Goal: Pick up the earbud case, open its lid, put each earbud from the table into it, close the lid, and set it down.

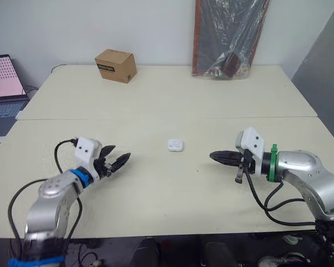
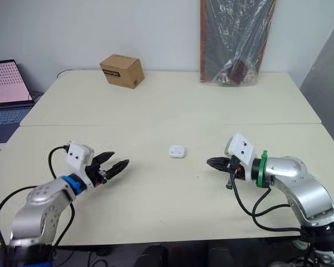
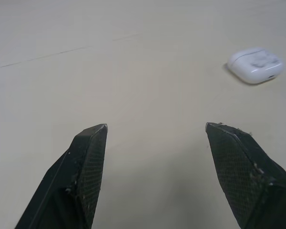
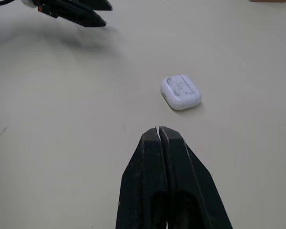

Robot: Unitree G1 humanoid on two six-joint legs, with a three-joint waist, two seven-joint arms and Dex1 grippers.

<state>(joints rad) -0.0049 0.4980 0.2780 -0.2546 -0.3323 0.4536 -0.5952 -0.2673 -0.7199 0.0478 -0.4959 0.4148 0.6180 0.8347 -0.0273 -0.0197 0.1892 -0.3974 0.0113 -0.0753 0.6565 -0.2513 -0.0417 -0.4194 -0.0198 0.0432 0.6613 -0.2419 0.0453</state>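
1. Locate the earbud case. It lies flat on the cream table, near the centre, just on the near side of the seam that runs across the tabletop. Its lid appears shut. Both grippers are clear of it.

2. Check the left gripper. You find it at about 8 o'clock from the case, well apart from it, low over the table and pointing toward 3 o'clock. Its fingers stand wide apart. Bare tabletop shows between them, and they grip nothing. In the left wrist view the case sits beyond the tips and outside the line of one finger, not between the two.

3. Check the right gripper. You find it at about 4 o'clock from the case, nearer to it than the left gripper, pointing toward 9 o'clock. Its fingers are pressed together along their length and grip nothing. In the right wrist view the case lies a short way beyond the joined tips, slightly off their line.

4. Note the background items:
   - A cardboard box stands at 11 o'clock from the case, near the table's far edge.
   - A plastic-wrapped board leans against the wall at 1 o'clock.
   - A laptop with a lit screen sits off the table at 10 o'clock.
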